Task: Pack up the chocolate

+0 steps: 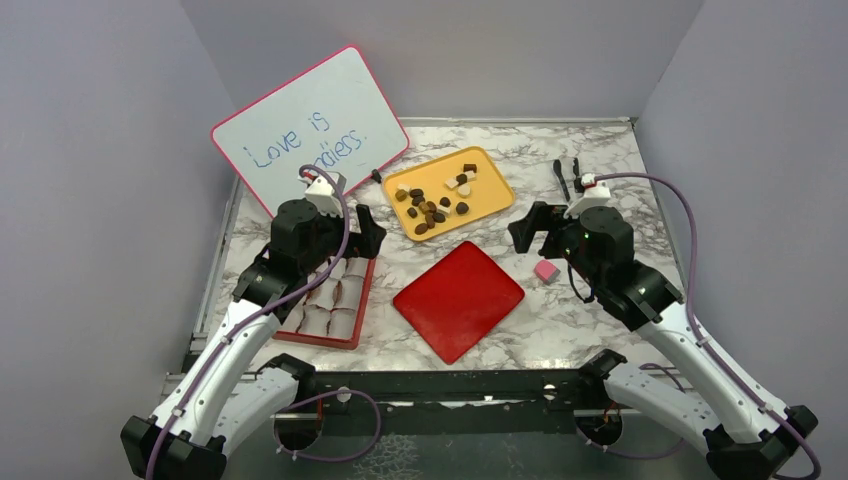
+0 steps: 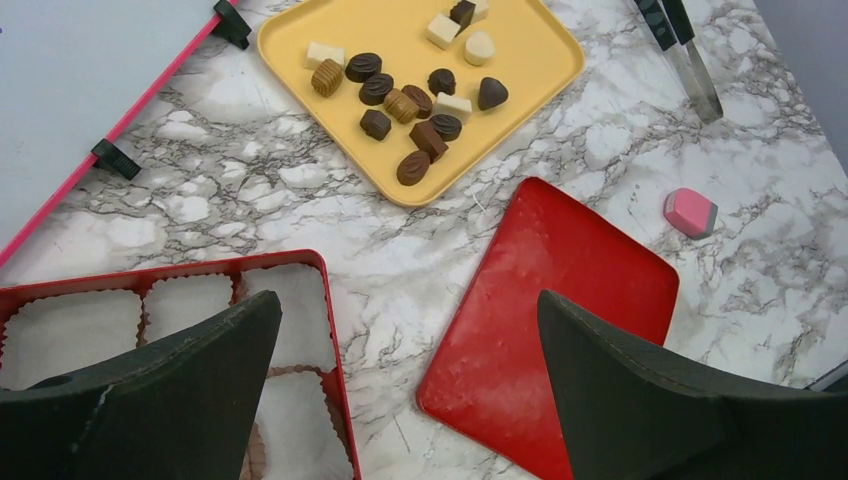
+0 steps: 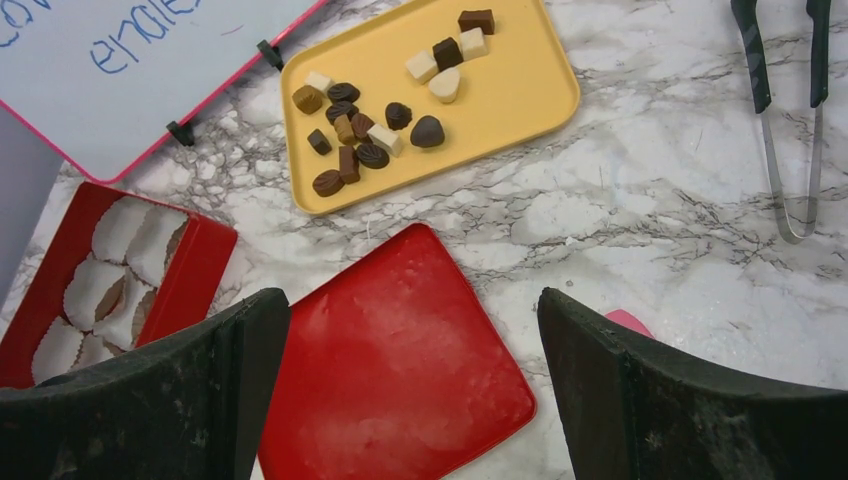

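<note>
Several chocolate pieces (image 1: 432, 206), dark brown, tan and cream-white, lie on a yellow tray (image 1: 492, 185) at the table's middle back; they also show in the left wrist view (image 2: 402, 104) and the right wrist view (image 3: 360, 131). A red box (image 1: 363, 298) lined with white paper cups (image 1: 343, 320) sits at the left. Its flat red lid (image 1: 459, 299) lies in the middle front. My left gripper (image 1: 368, 236) is open and empty above the box's far end. My right gripper (image 1: 528, 228) is open and empty, right of the lid and in front of the tray.
A pink-framed whiteboard (image 1: 310, 130) with blue writing leans at the back left. A small pink cube (image 1: 546, 270) lies under my right arm. Black-handled tongs (image 1: 567, 177) lie at the back right. Grey walls enclose the marble table.
</note>
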`<state>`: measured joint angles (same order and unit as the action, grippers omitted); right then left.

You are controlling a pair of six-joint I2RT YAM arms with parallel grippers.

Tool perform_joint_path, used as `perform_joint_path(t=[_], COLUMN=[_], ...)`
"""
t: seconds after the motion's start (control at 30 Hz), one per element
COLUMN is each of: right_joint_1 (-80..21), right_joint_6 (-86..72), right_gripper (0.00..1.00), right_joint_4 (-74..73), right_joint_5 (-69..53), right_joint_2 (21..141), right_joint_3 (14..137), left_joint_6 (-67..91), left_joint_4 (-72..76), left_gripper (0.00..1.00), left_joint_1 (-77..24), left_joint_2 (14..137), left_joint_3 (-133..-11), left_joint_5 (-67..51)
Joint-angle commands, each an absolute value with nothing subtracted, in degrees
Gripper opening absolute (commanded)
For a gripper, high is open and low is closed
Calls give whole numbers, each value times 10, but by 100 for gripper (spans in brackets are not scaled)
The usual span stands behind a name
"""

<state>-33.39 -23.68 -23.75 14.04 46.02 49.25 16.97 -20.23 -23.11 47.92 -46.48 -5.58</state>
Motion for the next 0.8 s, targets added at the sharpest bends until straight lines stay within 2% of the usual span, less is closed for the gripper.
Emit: perform_joint_path(t=[0.0,0.2,0.5,0.77], right_joint_1=[-337,-337,-336,-286], right_joint_6=[-234,-225,-105,-40], right_gripper=[100,100,100,100], right_joint_4=[-237,-194,-105,-67], right_joint_5=[149,206,298,271], right_joint_2=[466,504,633,768], right_joint_3=[489,492,515,563], left_joint_6=[170,171,164,156], left_joint_4=[-192,-192,-193,-195], left_gripper=[99,99,99,99], left_joint_1=[-234,-234,-234,-234], left_joint_2=[475,465,443,431], left_joint_3=[-481,-472,-449,-435], left_joint_5=[-41,-48,-51,-30])
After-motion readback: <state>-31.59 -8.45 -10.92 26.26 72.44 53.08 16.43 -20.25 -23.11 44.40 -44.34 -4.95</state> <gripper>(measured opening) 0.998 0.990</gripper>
